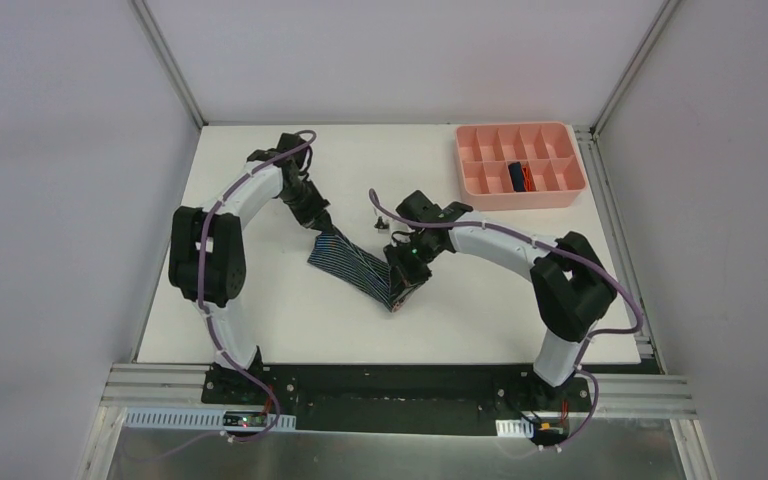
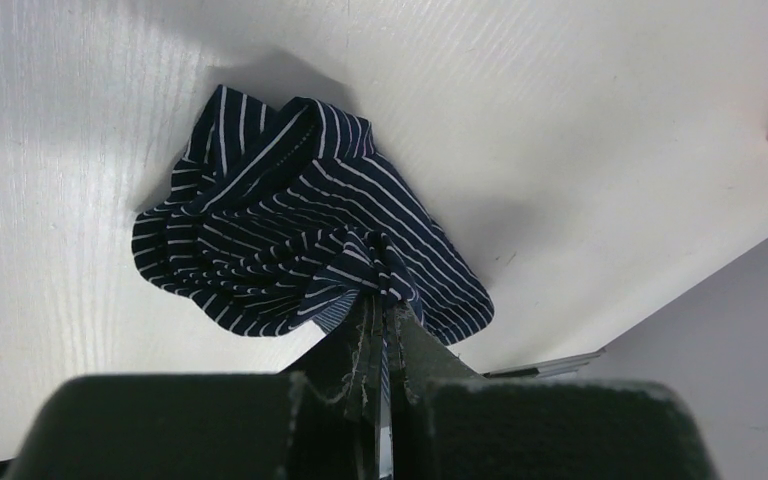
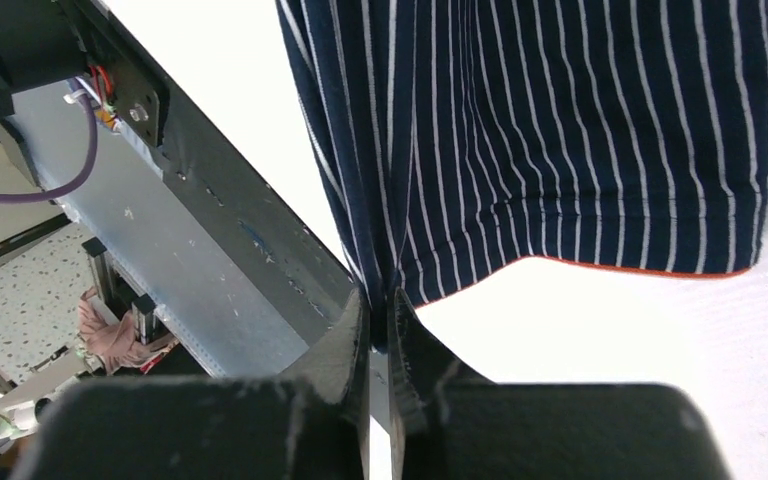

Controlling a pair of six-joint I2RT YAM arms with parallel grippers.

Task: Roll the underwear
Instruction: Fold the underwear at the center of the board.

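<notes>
The dark blue striped underwear (image 1: pixel 352 262) is stretched between both grippers over the middle of the table. My left gripper (image 1: pixel 318 222) is shut on its far left corner; in the left wrist view the cloth (image 2: pixel 300 230) bunches at my gripper (image 2: pixel 384 300). My right gripper (image 1: pixel 403 280) is shut on its near right edge; in the right wrist view the cloth (image 3: pixel 560 130) hangs taut from my gripper (image 3: pixel 380 305) and shows a thin orange hem. The navy underwear with orange trim (image 1: pixel 519 176) lies rolled in a compartment of the pink tray.
The pink compartment tray (image 1: pixel 480 150) stands at the back right of the white table (image 1: pixel 260 320). A small dark object (image 1: pixel 380 224) lies near the table's middle. The metal frame rail (image 3: pixel 190 250) runs along the near edge.
</notes>
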